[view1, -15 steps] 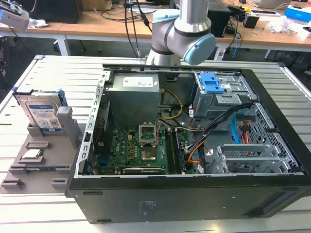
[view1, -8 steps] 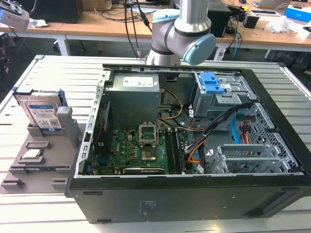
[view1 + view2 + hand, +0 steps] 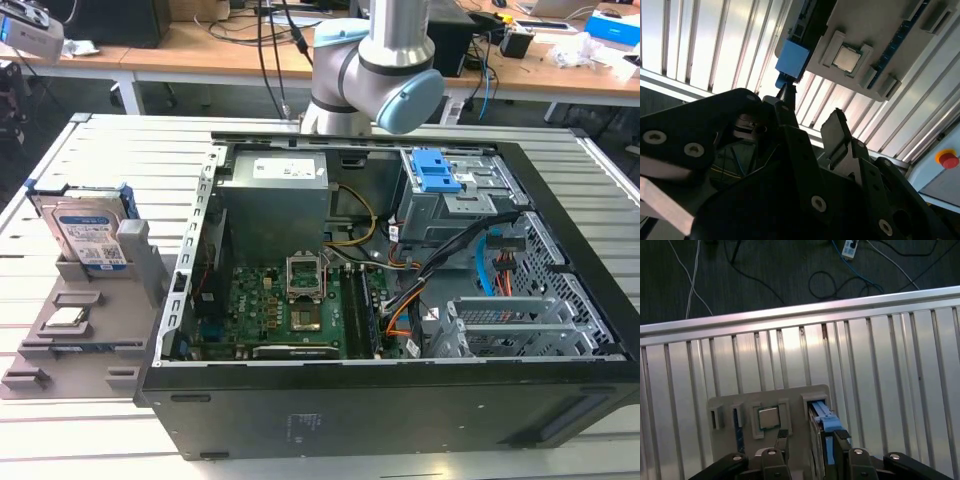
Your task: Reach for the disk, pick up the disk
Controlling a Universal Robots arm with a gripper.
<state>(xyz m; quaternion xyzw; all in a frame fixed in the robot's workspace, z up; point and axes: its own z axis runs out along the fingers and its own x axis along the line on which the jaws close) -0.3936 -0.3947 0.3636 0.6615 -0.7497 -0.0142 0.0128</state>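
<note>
The disk (image 3: 85,232) stands on edge in a grey holder (image 3: 90,320) on the slatted table, at the exterior view's left. It is silver with a white-and-blue label and a blue carrier. In the first wrist view I look down on its blue top edge (image 3: 822,421), which lies in line with the gap of my gripper (image 3: 811,440). The two dark fingertips (image 3: 841,436) stand apart, open, with nothing held and well above the disk. The second wrist view shows the blue carrier end (image 3: 792,57) beyond the fingers (image 3: 788,95).
A small square silver chip (image 3: 768,417) sits in the holder beside the disk. An open computer case (image 3: 400,300) takes up the table's middle and right. The arm's elbow (image 3: 380,60) rises behind the case. A red button (image 3: 947,159) sits off the table.
</note>
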